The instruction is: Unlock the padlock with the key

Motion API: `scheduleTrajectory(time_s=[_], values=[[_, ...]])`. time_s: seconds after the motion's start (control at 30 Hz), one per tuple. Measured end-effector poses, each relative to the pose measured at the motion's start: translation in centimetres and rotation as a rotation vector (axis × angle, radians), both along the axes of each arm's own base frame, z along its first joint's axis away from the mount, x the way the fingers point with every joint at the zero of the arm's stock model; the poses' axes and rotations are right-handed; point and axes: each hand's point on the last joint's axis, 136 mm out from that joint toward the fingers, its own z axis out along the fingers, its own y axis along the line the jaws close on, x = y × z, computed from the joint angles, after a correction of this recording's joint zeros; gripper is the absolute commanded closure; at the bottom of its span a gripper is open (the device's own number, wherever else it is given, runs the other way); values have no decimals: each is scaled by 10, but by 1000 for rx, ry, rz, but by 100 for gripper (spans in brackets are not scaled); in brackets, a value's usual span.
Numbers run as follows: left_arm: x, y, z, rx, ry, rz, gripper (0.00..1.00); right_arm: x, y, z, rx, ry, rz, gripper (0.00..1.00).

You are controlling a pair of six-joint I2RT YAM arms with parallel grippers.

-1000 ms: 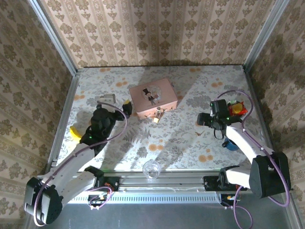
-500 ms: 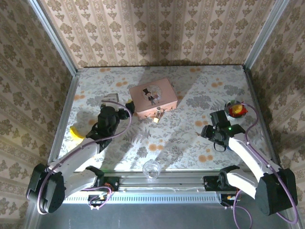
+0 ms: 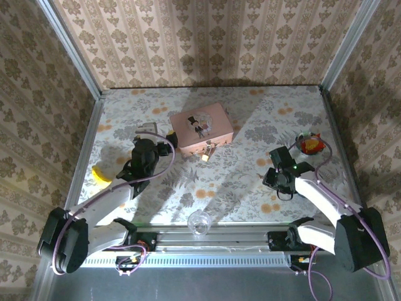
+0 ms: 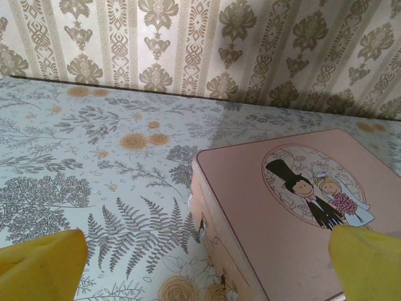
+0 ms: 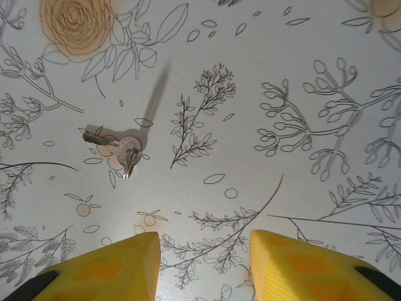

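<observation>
You had the key (image 5: pixel 116 145) flat on the table, ahead and left of the nearer right gripper (image 5: pixel 202 243), parted and empty, the key's long axis side to side, blade leftward; the padlock (image 3: pixel 205 157) sat at the pink box's (image 3: pixel 200 128) near edge, keyhole indiscernible, by the wide-spread, empty left gripper (image 4: pixel 203 263)

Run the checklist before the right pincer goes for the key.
1. The key found, lying flat on the table: ok.
2. The key lined up between the fingers of the right pincer: not ok, it lies ahead and off to the left in the wrist view.
3. Nothing in the right pincer, jaws apart: ok.
4. The left pincer open, facing the pink box: ok.
5. The padlock at the box's near side, clear of both pincers: ok.
6. Shackle of the padlock shut: cannot tell, too small.
</observation>
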Motion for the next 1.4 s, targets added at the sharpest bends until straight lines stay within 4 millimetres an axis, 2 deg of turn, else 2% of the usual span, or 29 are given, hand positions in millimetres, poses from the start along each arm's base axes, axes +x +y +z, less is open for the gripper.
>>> scheduleTrajectory(time_s=[0.2,0.47,0.7,0.9,1.07,1.4], values=[[1,-1,-6,3,16,1,0,8,9,-12,12,37,17,59],[2,-1,-6,1,13,1,0,32,23,-11,44,7,21,60],[2,-1,-6,1,13,0,0,46,28,-15,45,4,21,66],[2,-1,-6,1,13,0,0,46,28,-23,37,29,21,69],[2,-2,-6,1,13,-1,0,47,26,-23,29,26,18,78],[2,-2,-6,1,14,-2,0,47,25,-26,20,31,15,82]])
